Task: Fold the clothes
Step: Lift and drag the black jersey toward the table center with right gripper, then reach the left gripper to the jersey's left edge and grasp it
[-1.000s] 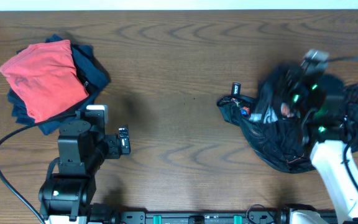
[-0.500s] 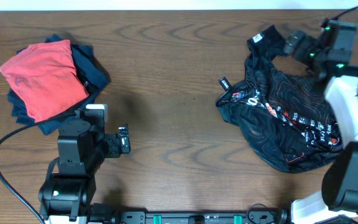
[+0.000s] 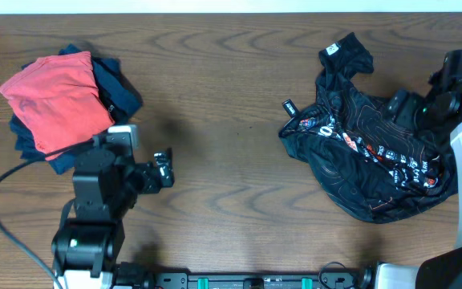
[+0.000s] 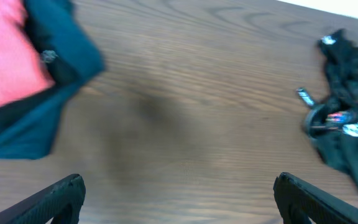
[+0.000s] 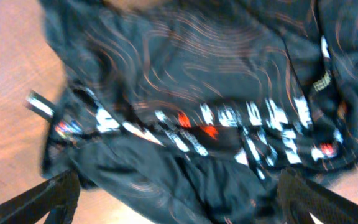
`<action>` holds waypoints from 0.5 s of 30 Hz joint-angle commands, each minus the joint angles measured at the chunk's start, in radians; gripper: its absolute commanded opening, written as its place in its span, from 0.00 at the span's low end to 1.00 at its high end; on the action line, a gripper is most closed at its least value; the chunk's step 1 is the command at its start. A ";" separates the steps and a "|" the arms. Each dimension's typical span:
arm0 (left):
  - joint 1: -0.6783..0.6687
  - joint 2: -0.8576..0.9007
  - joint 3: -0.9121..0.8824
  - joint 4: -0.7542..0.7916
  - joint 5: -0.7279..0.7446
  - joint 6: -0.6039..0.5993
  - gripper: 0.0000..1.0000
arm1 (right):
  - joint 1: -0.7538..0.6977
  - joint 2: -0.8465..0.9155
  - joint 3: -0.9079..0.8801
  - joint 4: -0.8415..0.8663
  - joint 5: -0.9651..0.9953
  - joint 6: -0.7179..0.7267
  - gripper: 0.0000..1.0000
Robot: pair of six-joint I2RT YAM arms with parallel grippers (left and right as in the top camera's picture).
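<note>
A wide bare stretch of brown wooden surface (image 3: 231,120) lies open in the middle. A stack of folded red and navy garments (image 3: 58,104) blocks the far left; a crumpled black patterned jersey (image 3: 359,152) fills the right.

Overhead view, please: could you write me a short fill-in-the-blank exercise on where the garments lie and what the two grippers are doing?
1. The black jersey lies crumpled on the ____ side of the table.
2. The folded garment on top of the navy garments is ____.
3. The left gripper is ____, with nothing between its fingers.
4. The open right gripper is above the ____.

Missing words: right; red; open; jersey.
</note>
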 commanded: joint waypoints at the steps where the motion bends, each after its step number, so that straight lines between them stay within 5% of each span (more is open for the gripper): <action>1: -0.003 0.082 0.021 0.032 0.137 -0.043 0.98 | 0.001 0.004 0.010 -0.040 0.087 -0.031 0.99; 15: -0.342 0.631 0.021 0.490 0.216 -0.141 0.98 | -0.052 0.002 0.010 -0.109 0.144 0.010 0.99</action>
